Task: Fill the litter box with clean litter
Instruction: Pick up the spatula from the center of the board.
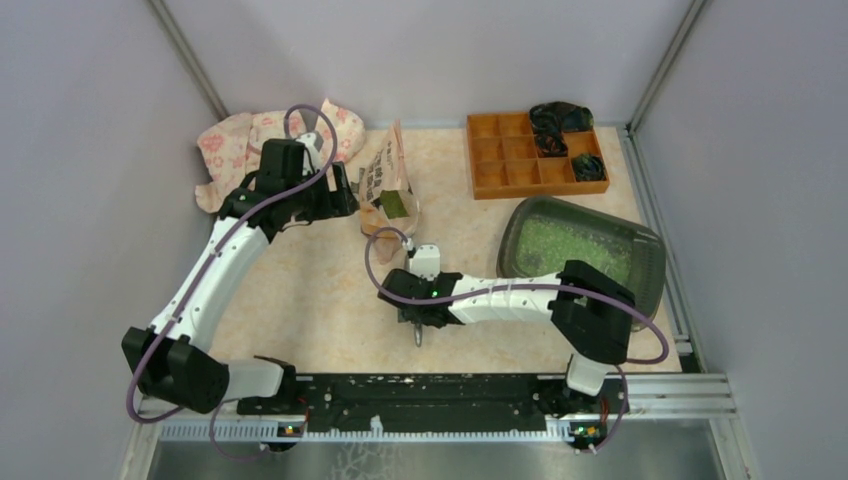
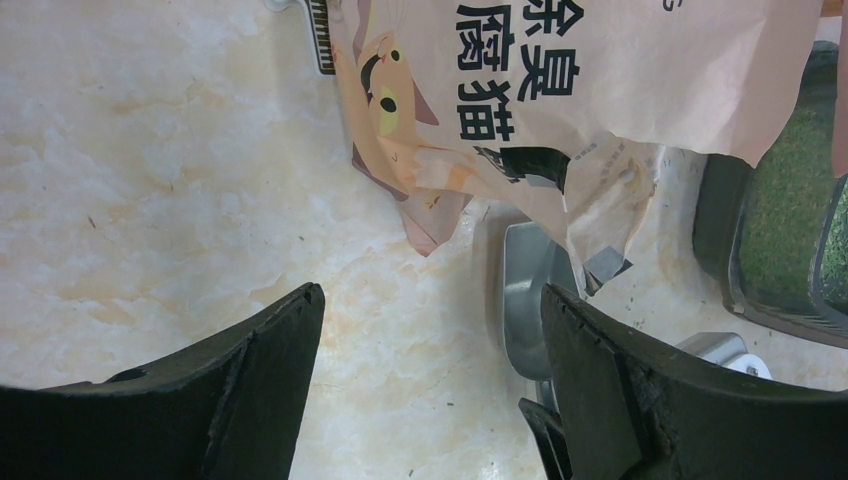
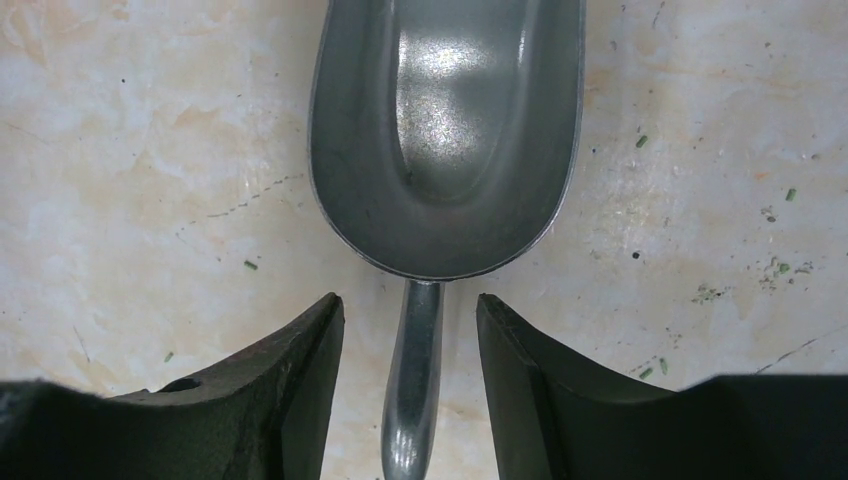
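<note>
While I watch the overhead feed, I see the litter box (image 1: 648,262) on the right side of the table (image 1: 320,300). It is nearer to the arms than the orange organiser (image 1: 500,150) and just beside the elbow of the right arm. The clean litter (image 1: 565,245) lies inside it as a light-green layer on the floor of the tray.

The right gripper (image 1: 418,322) points down near the middle of the table. In its wrist camera the jaws are partly open, and the thin handle of the grey scoop (image 3: 445,130) runs between them. There is a small gap on each side of the handle, so the jaws grip nothing. The scoop lies flat on the table with its bowl pointing away from the gripper. A few green grains (image 3: 640,141) are scattered around it.

The left gripper (image 1: 347,195) is farther back, just beside the pink bag (image 1: 385,178). Its jaws are wide open, with only bare table between them. The bag, printed with a cat, is just beyond the tips. I cannot tell if it touches them. A floral cloth (image 1: 235,145) lies in the far left corner.
</note>
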